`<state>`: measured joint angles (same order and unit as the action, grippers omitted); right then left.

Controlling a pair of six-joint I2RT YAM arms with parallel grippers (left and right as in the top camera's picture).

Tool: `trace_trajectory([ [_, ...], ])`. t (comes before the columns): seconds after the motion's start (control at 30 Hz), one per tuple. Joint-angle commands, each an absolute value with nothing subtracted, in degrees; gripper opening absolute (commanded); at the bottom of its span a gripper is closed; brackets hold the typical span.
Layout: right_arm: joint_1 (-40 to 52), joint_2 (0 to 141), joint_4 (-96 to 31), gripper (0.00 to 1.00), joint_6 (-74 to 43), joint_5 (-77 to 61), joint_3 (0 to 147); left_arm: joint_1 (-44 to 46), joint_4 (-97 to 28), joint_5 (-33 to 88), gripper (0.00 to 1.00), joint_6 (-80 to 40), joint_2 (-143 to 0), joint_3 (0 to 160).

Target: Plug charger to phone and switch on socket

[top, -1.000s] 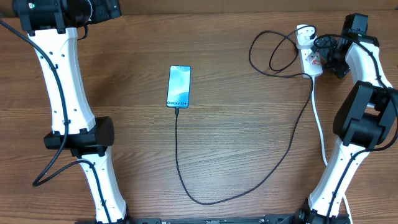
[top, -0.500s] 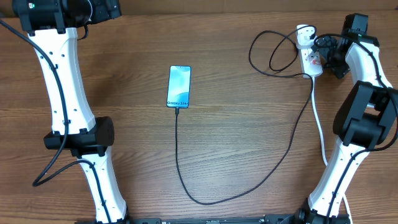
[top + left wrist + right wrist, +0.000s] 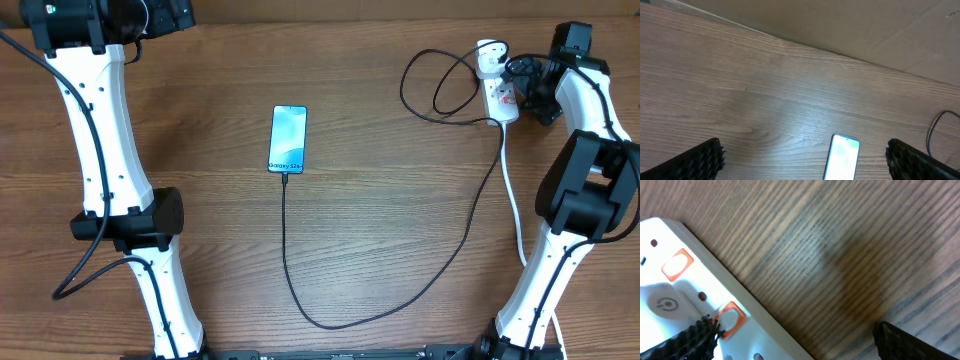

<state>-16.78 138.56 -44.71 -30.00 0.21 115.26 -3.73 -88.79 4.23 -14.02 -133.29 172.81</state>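
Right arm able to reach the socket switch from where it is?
Probably yes. The right gripper hangs open over the socket, one finger right beside a red switch, with nothing between them.

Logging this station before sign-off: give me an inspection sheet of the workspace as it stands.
Surface: brown wood-grain table.
Job's things: phone flat, screen lit; charger tip at phone's bottom edge, adapter on the socket, far end.
Clutter: nothing seen.
Grippers: left gripper open, empty; right gripper open, one finger beside a red switch.
Cables: charger loops loosely; white cord runs down the table's right side.
Surroundings: beige wall behind table.
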Motion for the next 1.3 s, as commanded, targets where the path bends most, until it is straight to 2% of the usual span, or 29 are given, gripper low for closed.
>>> trace_trajectory([
  [0.0,-16.69,139.65,-43.86,1.0,-30.0,-0.1,115.09,-3.31,-88.9,3.86,1.0,-14.61,-133.05,172.59],
  [1.27,-14.79,141.23,-45.8,1.0,-28.27,-0.08,115.09,-3.31,-88.9,3.86,0.99,-14.61,-133.05,172.59],
])
